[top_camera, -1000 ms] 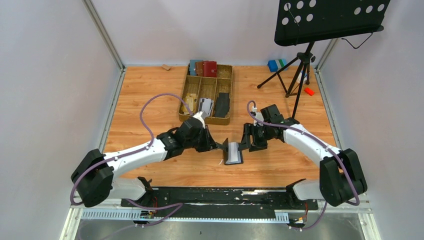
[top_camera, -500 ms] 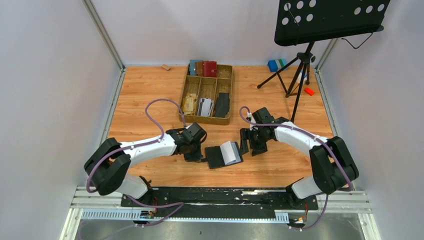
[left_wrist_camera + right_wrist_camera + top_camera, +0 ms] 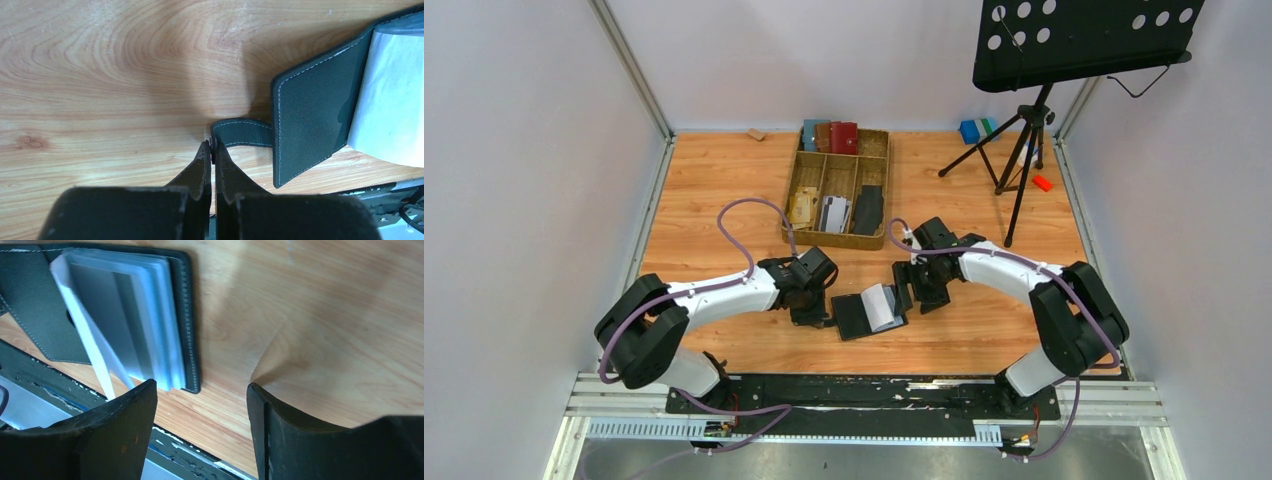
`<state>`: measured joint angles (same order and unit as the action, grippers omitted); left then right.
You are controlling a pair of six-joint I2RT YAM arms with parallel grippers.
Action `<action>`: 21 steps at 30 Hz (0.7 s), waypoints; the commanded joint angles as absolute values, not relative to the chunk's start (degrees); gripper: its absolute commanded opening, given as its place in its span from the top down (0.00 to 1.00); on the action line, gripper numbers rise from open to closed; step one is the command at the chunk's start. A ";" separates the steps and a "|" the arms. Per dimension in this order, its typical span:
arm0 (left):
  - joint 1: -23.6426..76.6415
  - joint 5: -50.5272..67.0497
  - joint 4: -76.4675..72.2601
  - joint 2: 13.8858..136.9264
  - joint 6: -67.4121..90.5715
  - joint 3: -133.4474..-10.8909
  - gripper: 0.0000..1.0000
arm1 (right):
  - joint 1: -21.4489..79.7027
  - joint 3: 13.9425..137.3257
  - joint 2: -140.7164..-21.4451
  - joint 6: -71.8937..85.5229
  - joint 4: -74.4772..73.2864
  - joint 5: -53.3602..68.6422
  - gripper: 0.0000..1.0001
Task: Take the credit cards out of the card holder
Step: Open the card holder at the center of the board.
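The black card holder (image 3: 856, 316) lies open on the wooden table, its grey-blue sleeve pages (image 3: 882, 306) fanned upward. My left gripper (image 3: 825, 318) is shut on the holder's small closure tab (image 3: 242, 134), its tip (image 3: 212, 146) low at the tab's end, with the black cover (image 3: 310, 125) just right of it. My right gripper (image 3: 905, 298) stands open at the holder's right edge, nothing between its fingers (image 3: 201, 385). A grey card (image 3: 107, 315) shows through the top sleeve (image 3: 150, 310). Pale credit cards (image 3: 832, 212) lie in the tray.
A wooden divided tray (image 3: 816, 180) sits behind the holder, with red, brown and blue wallets (image 3: 829, 136) and a long black piece (image 3: 868, 208). A music stand tripod (image 3: 1022, 150) stands at the back right, near a blue block (image 3: 972, 130) and a red bit (image 3: 1042, 183).
The holder's cover was held up by the left gripper; now it lies open flat on the table. The left arm dropped with the tab, and the right gripper widened and came down at the holder's edge.
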<state>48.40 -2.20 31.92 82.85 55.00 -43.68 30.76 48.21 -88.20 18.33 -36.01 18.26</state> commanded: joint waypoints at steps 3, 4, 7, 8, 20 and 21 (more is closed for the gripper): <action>48.78 -0.36 29.74 83.31 54.10 -45.80 1.00 | 34.56 51.90 -88.26 19.32 -32.68 21.00 0.33; 48.82 0.68 29.04 83.37 54.14 -45.75 1.00 | 35.21 52.20 -88.24 19.47 -32.55 21.01 0.33; 48.95 1.68 28.08 83.66 54.30 -45.67 1.00 | 36.99 53.08 -88.75 20.09 -32.20 22.04 0.32; 48.95 1.86 27.79 83.67 54.31 -45.58 1.00 | 37.63 53.39 -88.61 20.30 -32.05 22.26 0.32; 48.96 5.38 19.92 80.35 53.82 -43.27 0.92 | 42.29 53.60 -89.12 20.81 -29.62 23.30 0.39; 48.96 5.70 18.56 79.65 53.84 -42.92 0.89 | 42.55 53.61 -89.45 20.90 -29.62 23.25 0.41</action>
